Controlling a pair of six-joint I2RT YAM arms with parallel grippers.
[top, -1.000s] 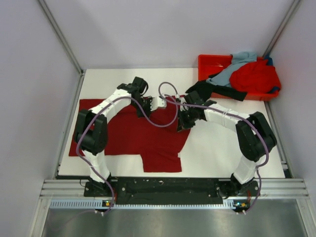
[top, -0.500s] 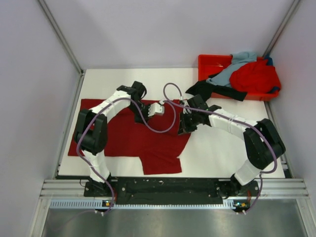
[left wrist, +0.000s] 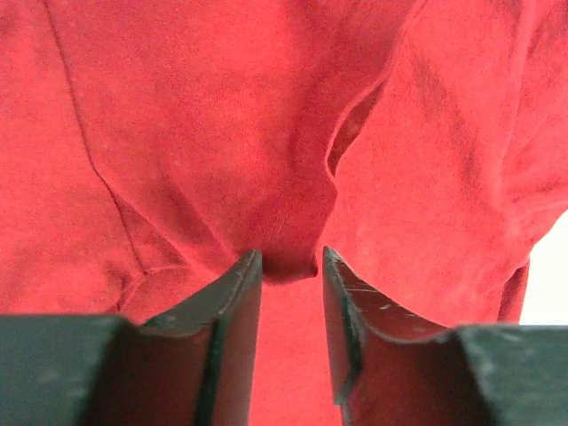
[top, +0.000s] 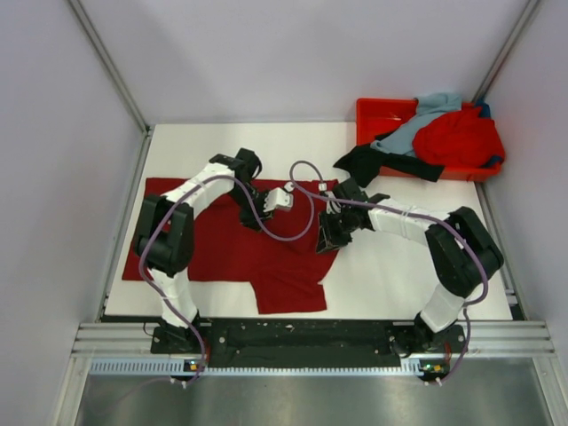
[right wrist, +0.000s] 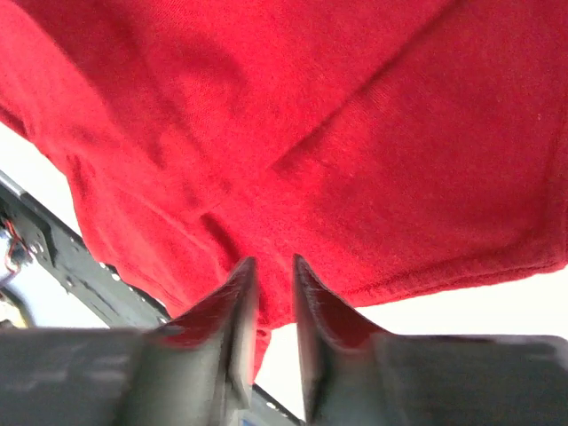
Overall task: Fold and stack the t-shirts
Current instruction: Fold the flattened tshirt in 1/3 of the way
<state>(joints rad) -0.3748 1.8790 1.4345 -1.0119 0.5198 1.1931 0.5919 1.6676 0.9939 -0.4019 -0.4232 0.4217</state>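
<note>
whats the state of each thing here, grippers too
tray, holding at least four unfolded shirts
dark crimson t-shirt, spread out, rumpled near its right end
bright red t-shirt, heaped in tray
grey-blue t-shirt, crumpled across tray
black t-shirt, spilling over tray edge
left gripper, slightly open, cloth pucker between
right gripper, slightly open over dark crimson t-shirt

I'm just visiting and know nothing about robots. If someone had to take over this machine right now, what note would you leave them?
Left gripper: jaws apart, a ridge of the dark crimson t-shirt between their tips.
Right gripper: jaws nearly together, just above the same shirt.
Where things are: that shirt lies spread on the table. The bright red t-shirt, pale grey-blue t-shirt and black t-shirt are heaped in the orange tray, the black one spilling over its edge.
Done: no finished fold or stack visible.
Left: fold all the shirts and stack them.
</note>
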